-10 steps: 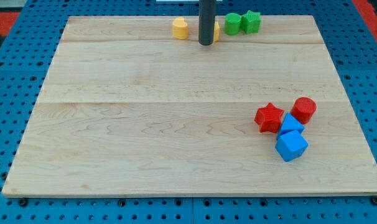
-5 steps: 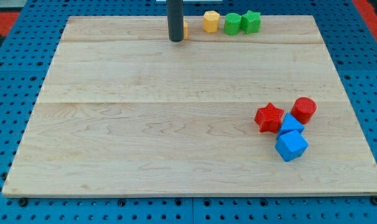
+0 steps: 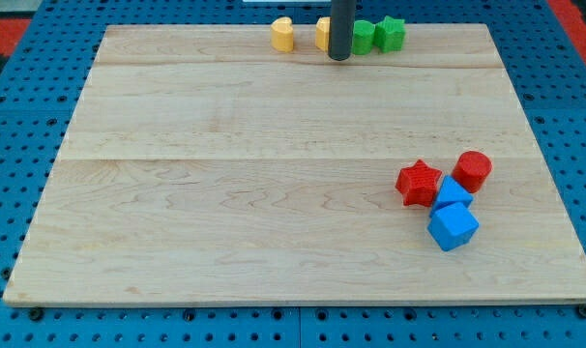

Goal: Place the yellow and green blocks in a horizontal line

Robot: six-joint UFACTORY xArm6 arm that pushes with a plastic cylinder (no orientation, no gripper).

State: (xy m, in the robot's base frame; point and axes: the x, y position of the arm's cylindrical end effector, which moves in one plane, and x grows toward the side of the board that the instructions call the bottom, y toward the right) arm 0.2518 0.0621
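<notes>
In the camera view, my tip (image 3: 339,57) sits at the view's top of the wooden surface (image 3: 274,193), in front of the row there — the tool is a plain rod, with nothing to spread or pinch. It partly hides one yellow block (image 3: 323,32), between the other yellow block (image 3: 282,34) and two touching green blocks (image 3: 363,36) (image 3: 391,34). At the view's right, well apart, cluster a red star (image 3: 418,183), red cylinder (image 3: 473,170), blue cube and blue triangle (image 3: 452,194) (image 3: 454,227).
</notes>
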